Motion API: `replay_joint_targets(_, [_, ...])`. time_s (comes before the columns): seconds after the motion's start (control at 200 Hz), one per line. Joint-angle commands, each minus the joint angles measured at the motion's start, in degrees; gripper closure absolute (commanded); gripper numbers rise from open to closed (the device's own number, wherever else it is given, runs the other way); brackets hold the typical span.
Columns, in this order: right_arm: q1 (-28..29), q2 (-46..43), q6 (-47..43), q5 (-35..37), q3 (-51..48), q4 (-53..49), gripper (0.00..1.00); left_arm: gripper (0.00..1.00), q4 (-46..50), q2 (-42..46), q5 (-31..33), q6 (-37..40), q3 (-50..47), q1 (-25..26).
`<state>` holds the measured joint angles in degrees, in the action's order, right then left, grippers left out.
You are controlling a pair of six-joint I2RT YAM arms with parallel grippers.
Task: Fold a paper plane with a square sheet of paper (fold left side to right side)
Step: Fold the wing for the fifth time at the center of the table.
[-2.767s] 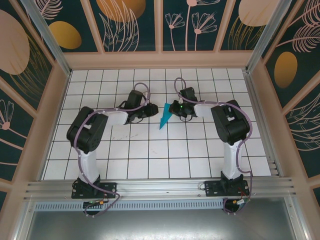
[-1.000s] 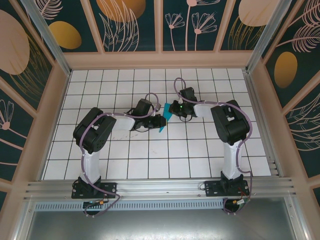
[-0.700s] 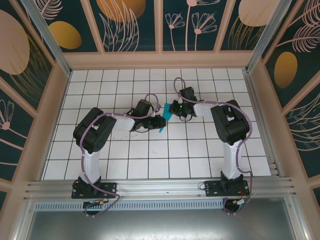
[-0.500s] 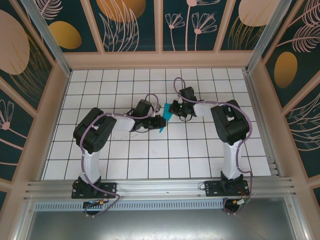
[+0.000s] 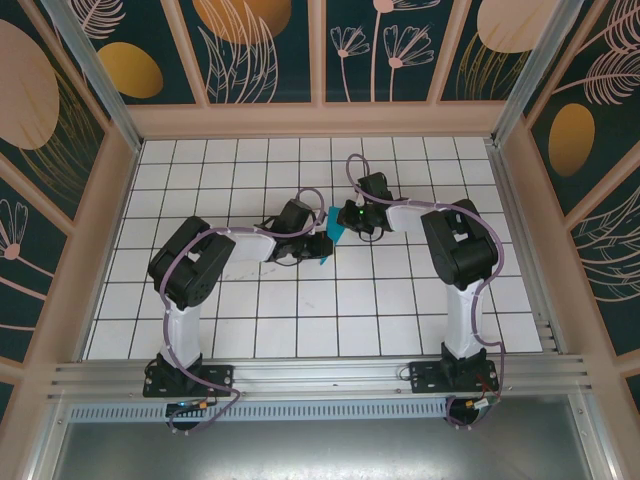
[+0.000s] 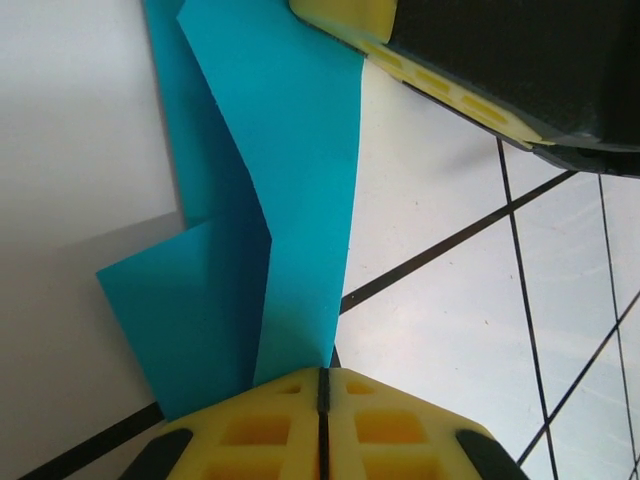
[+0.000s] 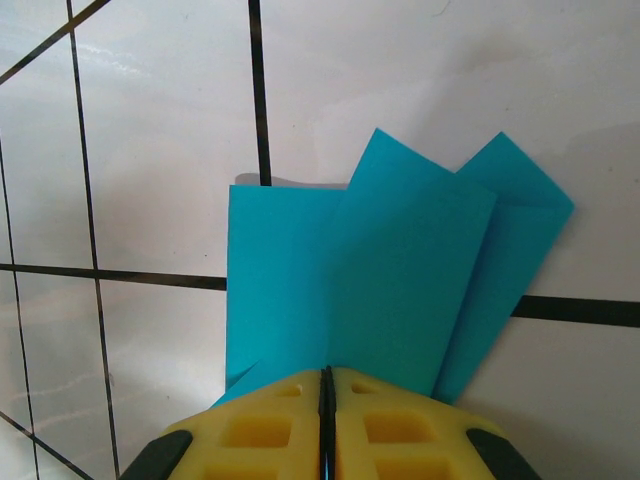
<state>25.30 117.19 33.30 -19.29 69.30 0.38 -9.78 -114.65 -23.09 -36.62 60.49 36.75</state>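
The paper plane (image 5: 335,228) is a narrow, layered cyan fold near the middle of the tiled floor, mostly covered by both grippers. My left gripper (image 5: 322,247) is shut on its near end; in the left wrist view the paper plane (image 6: 290,200) runs up from the closed left gripper (image 6: 322,372), creased lengthwise. My right gripper (image 5: 343,224) is shut on the far end. From the closed right gripper (image 7: 326,370) the paper plane (image 7: 400,270) fans out in overlapping flaps. The right gripper's yellow fingers (image 6: 345,18) show at the top of the left wrist view.
White tiled floor (image 5: 300,310) with black grid lines surrounds the paper. Wooden-framed patterned walls (image 5: 320,60) close in the back and sides. A metal rail (image 5: 320,375) carrying both arm bases runs along the near edge.
My left gripper has come down and toward the near side, to the paper's near end and shut there, covering the lower tip. The right arm has stayed put.
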Motion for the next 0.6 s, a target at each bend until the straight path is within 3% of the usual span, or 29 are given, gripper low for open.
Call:
replay_joint_targets(0.0, [0.45, 1.64, -1.11, 1.91, -0.08, -3.44, 0.88, 0.90, 8.14, -3.60, 4.59, 1.08, -1.24, 1.48])
replay_joint_targets(0.36, [0.00, -13.27, -2.84, -0.13, -10.79, 6.79, 0.89, 0.95, 6.24, -4.40, 4.01, -0.07, -2.28, 1.48])
replay_joint_targets(0.596, [2.83, -11.51, -0.45, -5.23, -14.17, 13.69, 0.89, 0.95, 6.44, -4.44, 4.37, 0.02, -2.12, 1.45])
